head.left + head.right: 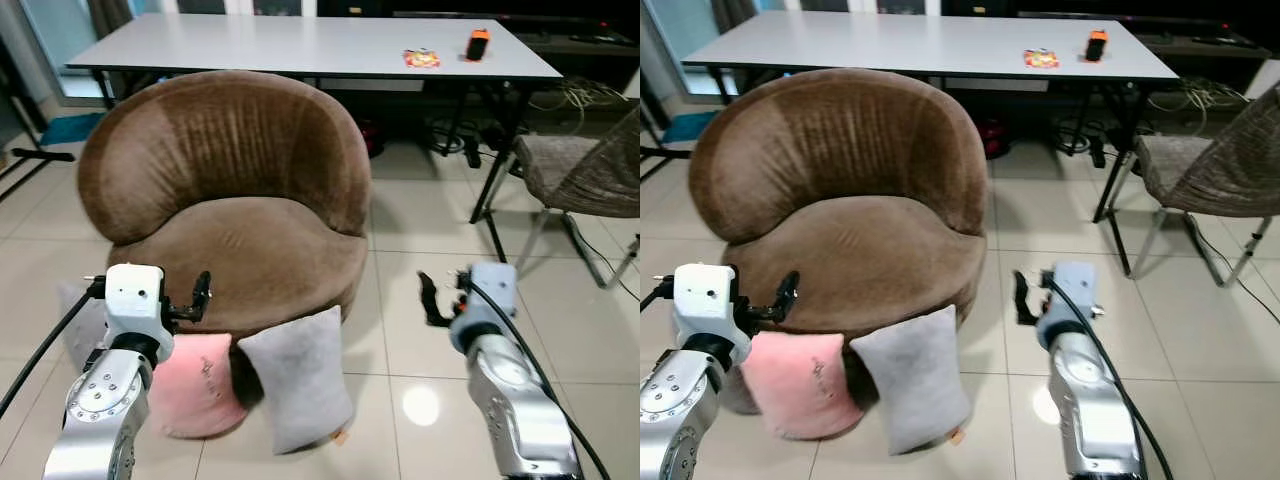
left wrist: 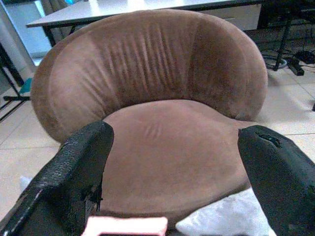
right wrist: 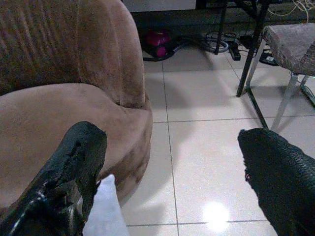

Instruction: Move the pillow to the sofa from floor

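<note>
A pink pillow (image 1: 195,385) and a grey pillow (image 1: 298,380) stand on the tiled floor, leaning against the front of the round brown sofa (image 1: 230,190). My left gripper (image 1: 198,298) hovers open just above the pink pillow, at the sofa's front edge. In the left wrist view its fingers (image 2: 74,167) frame the empty sofa seat (image 2: 167,147), with the pink pillow (image 2: 125,226) and grey pillow (image 2: 221,221) just below. My right gripper (image 1: 432,298) is open over bare floor to the right of the sofa, holding nothing. The grey pillow's corner (image 3: 101,211) lies beside its finger.
Behind the sofa is a white table (image 1: 300,45) with an orange object (image 1: 478,44) and a colourful packet (image 1: 420,58). A grey chair (image 1: 580,170) stands at the right, with cables (image 1: 450,135) under the table. A pale cushion (image 1: 72,320) lies left of my left arm.
</note>
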You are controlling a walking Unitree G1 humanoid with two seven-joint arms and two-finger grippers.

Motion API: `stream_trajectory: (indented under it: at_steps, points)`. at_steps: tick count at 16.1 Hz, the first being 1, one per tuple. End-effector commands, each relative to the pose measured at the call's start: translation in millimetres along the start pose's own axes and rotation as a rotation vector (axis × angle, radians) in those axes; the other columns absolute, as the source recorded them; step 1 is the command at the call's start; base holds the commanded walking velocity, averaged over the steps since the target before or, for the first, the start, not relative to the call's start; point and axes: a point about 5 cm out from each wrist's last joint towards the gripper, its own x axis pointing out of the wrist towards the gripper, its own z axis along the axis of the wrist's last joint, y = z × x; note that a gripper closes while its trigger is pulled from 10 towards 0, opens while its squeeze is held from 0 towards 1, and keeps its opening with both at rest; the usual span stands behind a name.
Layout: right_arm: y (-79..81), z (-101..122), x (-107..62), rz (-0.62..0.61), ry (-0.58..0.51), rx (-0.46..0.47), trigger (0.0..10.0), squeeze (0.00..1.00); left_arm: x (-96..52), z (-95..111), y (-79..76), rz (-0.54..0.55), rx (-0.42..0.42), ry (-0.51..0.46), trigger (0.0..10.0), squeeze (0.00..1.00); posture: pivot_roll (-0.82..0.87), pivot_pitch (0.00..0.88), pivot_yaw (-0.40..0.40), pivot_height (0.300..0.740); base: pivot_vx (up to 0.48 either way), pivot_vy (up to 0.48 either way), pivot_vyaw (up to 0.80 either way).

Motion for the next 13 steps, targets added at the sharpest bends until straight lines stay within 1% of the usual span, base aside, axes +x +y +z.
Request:
stream_trajectory:
  at_steps: [1, 5, 7, 8, 10, 13]
  points:
    - [-4.9, -2, 0.9, -0.013, 0.003, -0.015, 10.0, 1.0, -0.8, 1, 1.2, -0.001, -0.008, -0.011, 10.0, 0.0, -0.06, 0.0, 0.009, 0.74, 0.394, 0.0, 0.0]
    - [-7.7, -4, -0.1, -0.027, 0.002, -0.023, 10.0, 1.0, -1.6, -1, -1.1, -0.009, -0.011, -0.006, 10.0, 0.01, -0.06, 0.0, 0.012, 0.74, 0.414, 0.0, 0.0]
    - [-10.7, -7, -0.7, -0.045, 0.007, -0.078, 10.0, 1.0, -1.2, -2, -3.8, -0.024, -0.008, -0.003, 10.0, 0.0, -0.06, 0.0, 0.014, 0.74, 0.414, 0.0, 0.0]
    - [-14.6, -9, -1.0, -0.066, 0.013, -0.062, 10.0, 1.0, -1.9, -2, -4.9, -0.029, -0.006, -0.004, 10.0, 0.01, -0.06, 0.0, 0.011, 0.74, 0.412, 0.0, 0.0]
    - [-16.7, -8, -1.2, -0.067, 0.016, -0.068, 10.0, 1.0, -3.4, -3, -5.4, -0.03, -0.002, -0.002, 10.0, 0.0, -0.05, 0.0, -0.004, 0.74, 0.411, 0.0, 0.0]
    - [-14.9, -8, 0.0, -0.052, 0.015, -0.086, 10.0, 1.0, -4.3, -8, -5.1, -0.03, 0.001, 0.01, 10.0, 0.0, -0.06, 0.0, 0.005, 0.74, 0.4, 0.0, 0.0]
